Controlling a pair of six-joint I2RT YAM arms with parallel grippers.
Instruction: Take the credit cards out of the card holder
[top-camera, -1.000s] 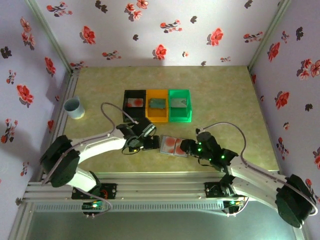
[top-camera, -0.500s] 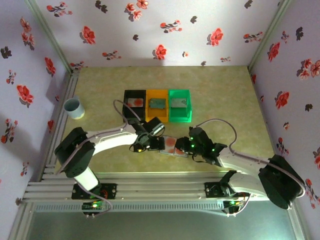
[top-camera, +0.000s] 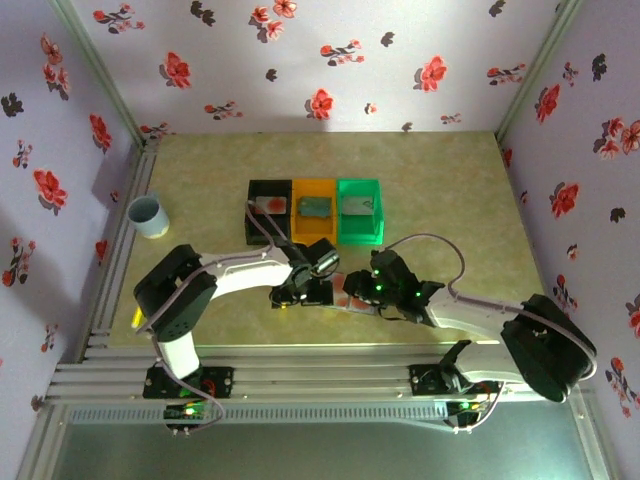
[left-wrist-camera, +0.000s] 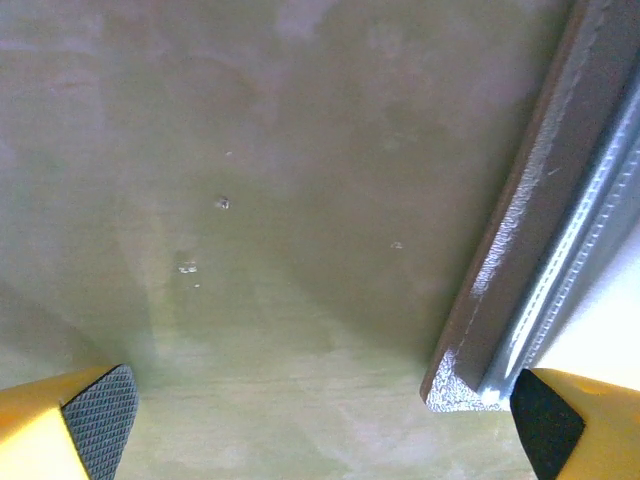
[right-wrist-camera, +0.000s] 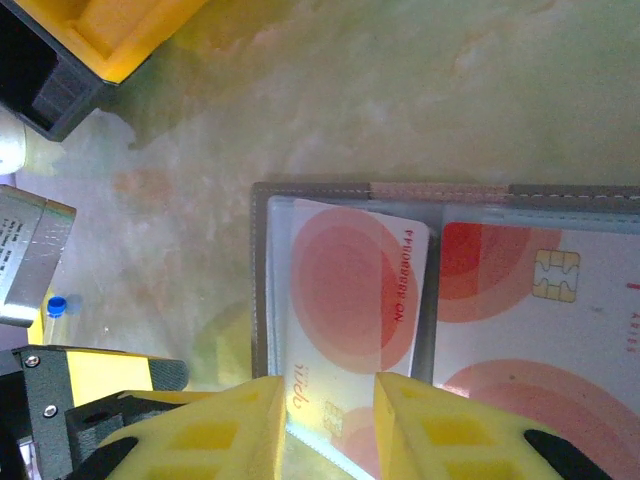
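While the card holder (right-wrist-camera: 340, 190) lies open on the surface (left-wrist-camera: 250, 150) between both arms, we see the right tool (right-wrist-camera: 330, 430) with its fingers a little apart over the near edge of a white card with red circles (right-wrist-camera: 350, 300), which sits askew in one half. A second such card (right-wrist-camera: 540, 330) fills the other half. The left tool (left-wrist-camera: 320, 425) stands wide apart just beside the card holder's edge.
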